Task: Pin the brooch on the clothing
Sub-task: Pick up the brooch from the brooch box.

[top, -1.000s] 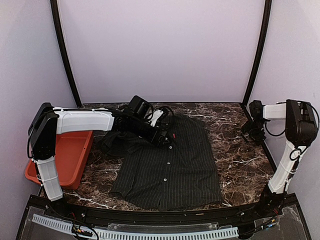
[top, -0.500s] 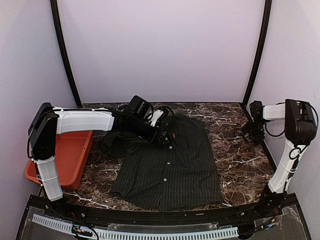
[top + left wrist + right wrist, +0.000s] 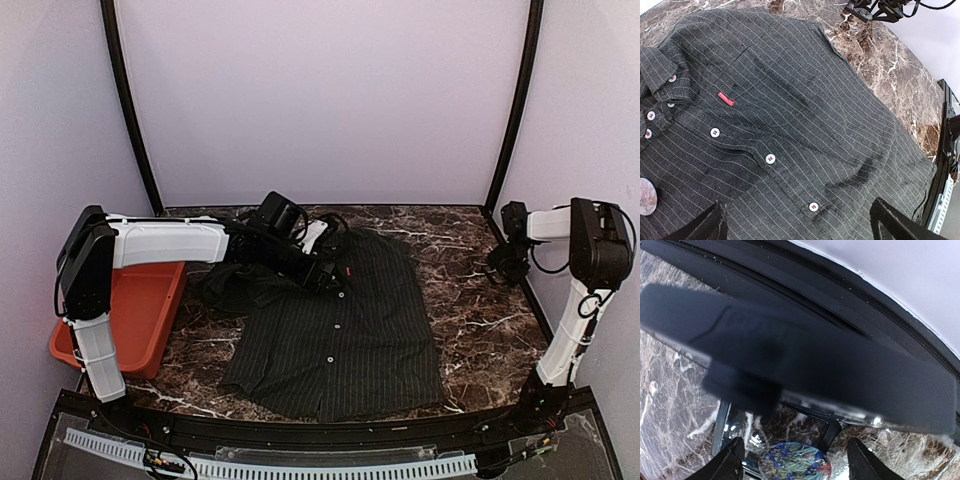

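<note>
1. The right gripper (image 3: pixel 508 258), at the far right edge of the dark marble table (image 3: pixel 470 300), has shifted a little in the last second, and its fingers are narrowing.
2. They stand on either side of the round brooch with a blue and green pattern (image 3: pixel 795 465), spread and not yet pinching it.
3. The left gripper (image 3: pixel 802 220) stays spread wide above the dark pinstriped collared shirt (image 3: pixel 340 330), which lies flat in the middle of the table.
4. In my judgement, the grasp on the brooch is only beginning; the pinning is not yet done.
</note>
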`<state>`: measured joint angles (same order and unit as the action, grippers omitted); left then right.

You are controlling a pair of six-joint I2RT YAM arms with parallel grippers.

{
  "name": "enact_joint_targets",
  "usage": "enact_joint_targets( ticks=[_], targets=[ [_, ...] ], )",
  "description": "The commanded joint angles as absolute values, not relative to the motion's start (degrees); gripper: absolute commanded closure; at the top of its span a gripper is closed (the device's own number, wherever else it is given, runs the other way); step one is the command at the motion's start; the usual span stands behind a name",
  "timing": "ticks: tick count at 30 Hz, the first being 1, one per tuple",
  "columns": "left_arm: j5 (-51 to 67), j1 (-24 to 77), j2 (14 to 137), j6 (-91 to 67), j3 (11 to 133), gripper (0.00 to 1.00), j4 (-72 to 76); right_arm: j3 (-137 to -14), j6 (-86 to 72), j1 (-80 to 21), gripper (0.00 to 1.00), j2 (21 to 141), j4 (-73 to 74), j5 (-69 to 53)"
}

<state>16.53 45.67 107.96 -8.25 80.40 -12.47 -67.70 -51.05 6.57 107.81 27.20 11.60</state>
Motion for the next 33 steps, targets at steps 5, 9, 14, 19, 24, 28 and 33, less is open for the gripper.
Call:
enact_joint_targets(
  ticks=[5,9,14,19,24,28,33],
  targets=[
    [16.8,46.2,106.9,-8.4,79.9,0.01,-13.3,-66.2,-51.0,7.2,0.35,110.1,25.0,8.3],
    [16.8,46.3,107.0,-8.4,80.0,0.01,-13.4,-65.8,-50.9,7.2,0.35,110.2,24.5,7.1],
    [16.9,46.3,107.0,-8.4,80.1,0.01,-13.5,-65.9,-50.4,7.2,0.41,111.0,24.5,5.7],
    [16.7,46.4,107.0,-8.3,80.2,0.01,-13.8,-67.2,-50.0,7.2,0.39,112.5,26.7,6.0],
    [16.5,46.4,107.1,-8.2,80.3,0.01,-14.0,-68.4,-48.9,7.2,0.38,113.8,28.4,6.4],
    [16.3,46.4,107.2,-8.2,80.4,0.01,-14.1,-69.5,-48.1,7.2,0.38,114.6,30.1,6.8],
    [16.3,46.4,107.3,-8.3,80.4,0.01,-14.2,-70.2,-47.2,7.2,0.39,114.9,31.7,7.3]
  ],
)
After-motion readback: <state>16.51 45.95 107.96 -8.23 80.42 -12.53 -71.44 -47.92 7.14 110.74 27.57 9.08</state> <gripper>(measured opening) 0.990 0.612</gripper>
